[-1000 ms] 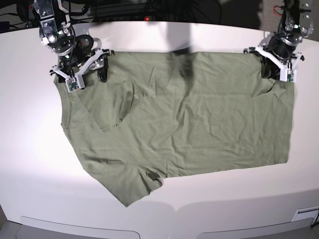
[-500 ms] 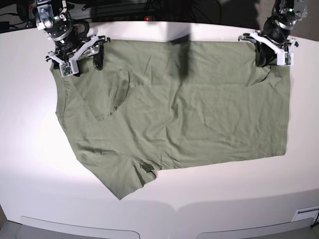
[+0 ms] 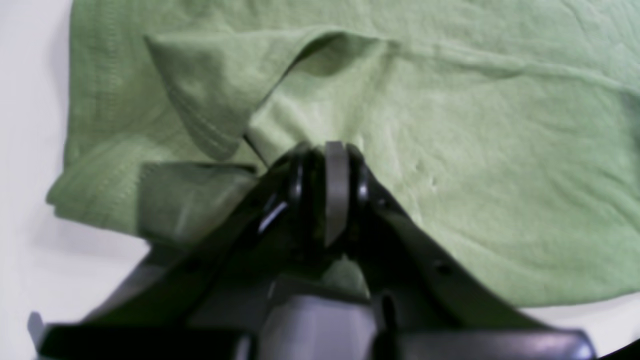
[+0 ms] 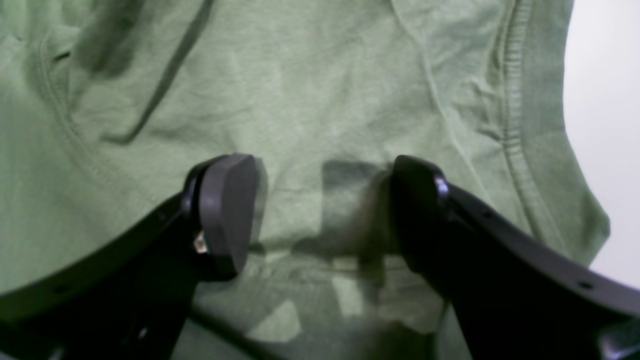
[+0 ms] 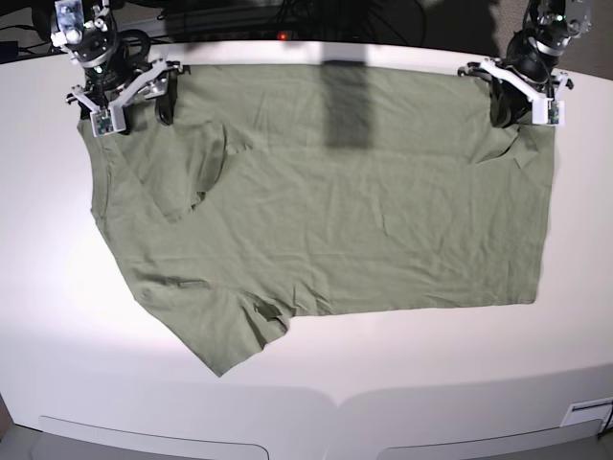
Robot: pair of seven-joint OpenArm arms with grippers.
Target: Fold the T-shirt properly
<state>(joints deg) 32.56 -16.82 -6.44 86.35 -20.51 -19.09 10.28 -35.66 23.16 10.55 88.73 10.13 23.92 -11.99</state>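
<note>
The sage-green T-shirt (image 5: 335, 211) lies spread and wrinkled on the white table (image 5: 57, 316), with one sleeve pointing to the near left. My left gripper (image 5: 525, 107) is at the shirt's far right corner. In the left wrist view my left gripper (image 3: 325, 155) is shut on a pinched fold of the T-shirt (image 3: 475, 150) near its hemmed edge. My right gripper (image 5: 129, 107) is over the far left corner. Seen from the right wrist, my right gripper (image 4: 320, 210) stands open, its two fingers spread wide just above the T-shirt (image 4: 310, 100).
Dark cables and equipment sit behind the table's far edge (image 5: 287, 40). A dark shadow band (image 5: 345, 105) falls across the shirt's far middle. Bare white tabletop surrounds the shirt at the left, right and front.
Both grippers have moved toward the table's far edge. The shirt's far edge went with them, and the whole garment slid back and lies flatter.
</note>
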